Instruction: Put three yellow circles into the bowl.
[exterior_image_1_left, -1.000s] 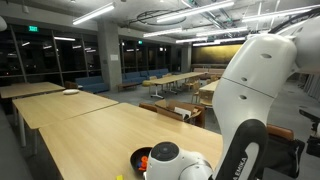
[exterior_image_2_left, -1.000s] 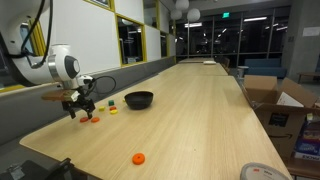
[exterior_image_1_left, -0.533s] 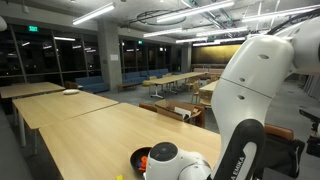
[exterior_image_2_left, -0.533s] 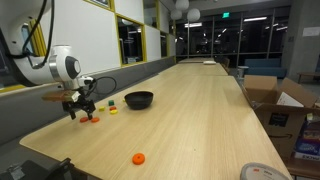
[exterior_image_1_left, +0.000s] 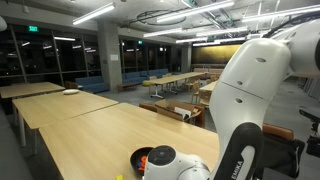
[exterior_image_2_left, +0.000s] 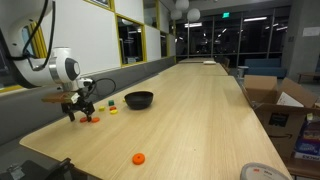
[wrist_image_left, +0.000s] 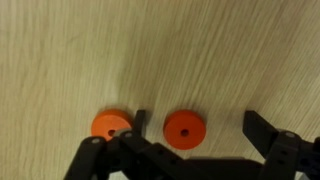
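In an exterior view my gripper (exterior_image_2_left: 78, 112) hangs low over the near left part of the long wooden table (exterior_image_2_left: 190, 120), just above two small orange pieces (exterior_image_2_left: 90, 120). The wrist view shows it open (wrist_image_left: 198, 122), its fingers standing either side of one orange disc (wrist_image_left: 185, 128), with a second orange disc (wrist_image_left: 111, 125) outside the left finger. No yellow circle appears in the wrist view. A small yellow piece (exterior_image_2_left: 113, 110) lies between the gripper and the black bowl (exterior_image_2_left: 139, 100). The bowl's rim (exterior_image_1_left: 137, 155) also peeks out beside the arm.
A green piece (exterior_image_2_left: 113, 101) sits just behind the yellow one. Another orange disc (exterior_image_2_left: 138, 158) lies alone near the table's front edge. Cardboard boxes (exterior_image_2_left: 270, 100) stand on the floor beyond the table's far side. The robot's white body (exterior_image_1_left: 255, 100) fills much of one view.
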